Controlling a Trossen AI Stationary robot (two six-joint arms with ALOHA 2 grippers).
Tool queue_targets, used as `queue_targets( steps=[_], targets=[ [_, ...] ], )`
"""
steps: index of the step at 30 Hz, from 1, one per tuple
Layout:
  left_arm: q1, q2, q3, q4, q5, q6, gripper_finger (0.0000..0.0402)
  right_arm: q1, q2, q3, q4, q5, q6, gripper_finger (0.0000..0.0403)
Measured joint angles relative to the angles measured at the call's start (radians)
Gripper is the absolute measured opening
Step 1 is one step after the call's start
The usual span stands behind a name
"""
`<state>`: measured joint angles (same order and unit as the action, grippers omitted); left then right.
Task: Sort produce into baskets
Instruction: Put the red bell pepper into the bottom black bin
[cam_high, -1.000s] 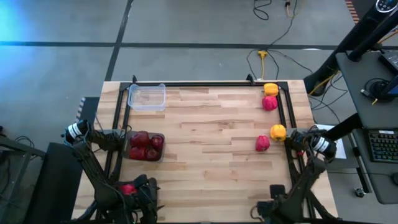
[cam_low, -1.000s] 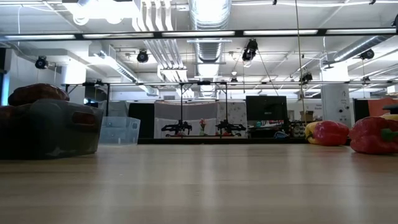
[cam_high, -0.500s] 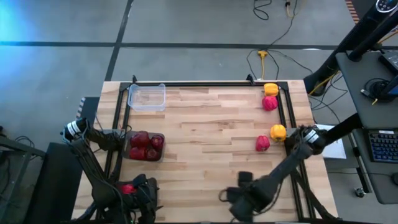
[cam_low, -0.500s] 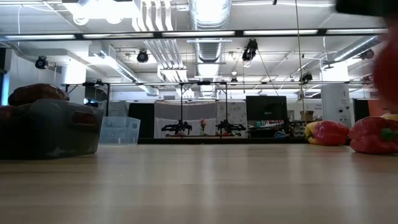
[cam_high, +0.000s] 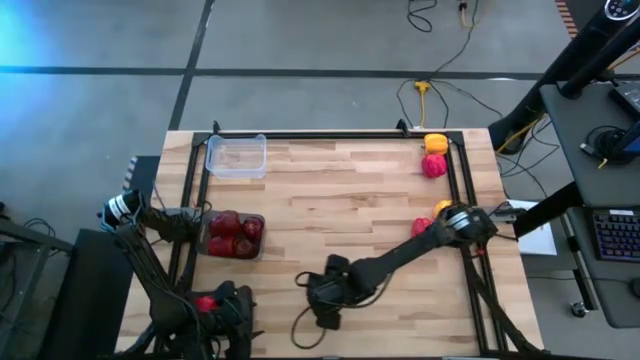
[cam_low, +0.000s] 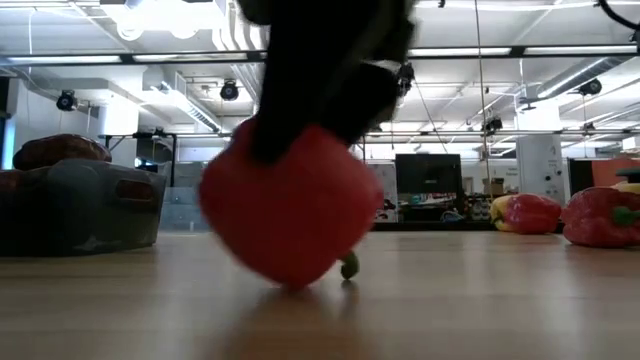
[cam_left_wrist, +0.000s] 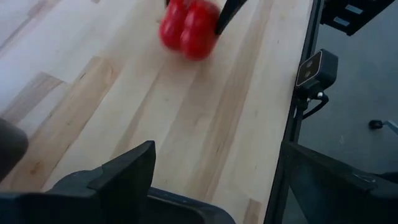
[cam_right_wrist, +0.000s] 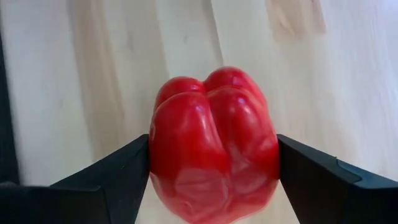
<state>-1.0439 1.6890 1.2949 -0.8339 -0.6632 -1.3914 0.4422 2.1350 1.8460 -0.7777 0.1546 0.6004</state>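
**Peppers: one red in right gripper, low over front-middle of table**

Wooden table (cam_high: 340, 200) with black rail frame. Right arm (cam_high: 400, 262) stretched diagonally from right edge toward front centre. Left arm (cam_high: 150, 265) parked at left front corner, left gripper (cam_high: 225, 305) there with something red beside it; open.

Dark tub (cam_high: 234, 236) at left edge, filled with maroon peppers (cam_high: 228, 232). Clear tub (cam_high: 237, 157) at back left corner.

Right gripper (cam_right_wrist: 214, 162) pinching red pepper (cam_right_wrist: 214, 146), fingers (cam_right_wrist: 112, 171) pressed against both sides. In low view, same pepper (cam_low: 290, 205) touching or just above table surface, stem down.

Loose near right rail: yellow pepper (cam_high: 435, 144) touching red pepper (cam_high: 433, 166) at back; another yellow (cam_high: 441, 207) and red (cam_high: 419, 228) partly hidden behind right arm.
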Motion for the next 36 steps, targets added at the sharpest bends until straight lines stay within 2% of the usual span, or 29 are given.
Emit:
queue_targets(
  steps=[8,12,17,22,25,31,33,36],
  targets=[
    [0.014,0.001,0.000,0.025,0.014,0.039,0.0352,-0.004,0.173,0.277,-0.144,0.011,-0.083,0.0369],
    [0.038,-0.014,0.000,0.023,0.028,0.111,0.0358,0.009,0.183,0.366,-0.221,0.029,-0.080,0.0378],
    [0.100,-0.026,0.000,0.058,0.061,0.286,0.0359,0.037,0.173,0.442,-0.379,0.035,-0.003,0.0379],
    [0.166,-0.026,-0.001,0.138,0.080,0.472,0.0359,0.092,0.160,0.490,-0.548,0.071,0.115,0.0379],
    [0.197,-0.022,-0.010,0.186,0.079,0.525,0.0359,0.136,0.155,0.490,-0.573,0.082,0.202,0.0379],
    [0.233,-0.006,-0.107,0.325,0.076,0.465,0.0359,0.214,0.148,0.490,-0.579,0.082,0.346,0.0379],
    [0.239,0.005,-0.146,0.385,0.042,0.459,0.0359,0.232,0.148,0.490,-0.582,0.082,0.369,0.0379],
    [0.265,0.031,-0.186,0.389,0.016,0.454,0.0359,0.250,0.148,0.490,-0.605,0.079,0.381,0.0379]
  ],
)
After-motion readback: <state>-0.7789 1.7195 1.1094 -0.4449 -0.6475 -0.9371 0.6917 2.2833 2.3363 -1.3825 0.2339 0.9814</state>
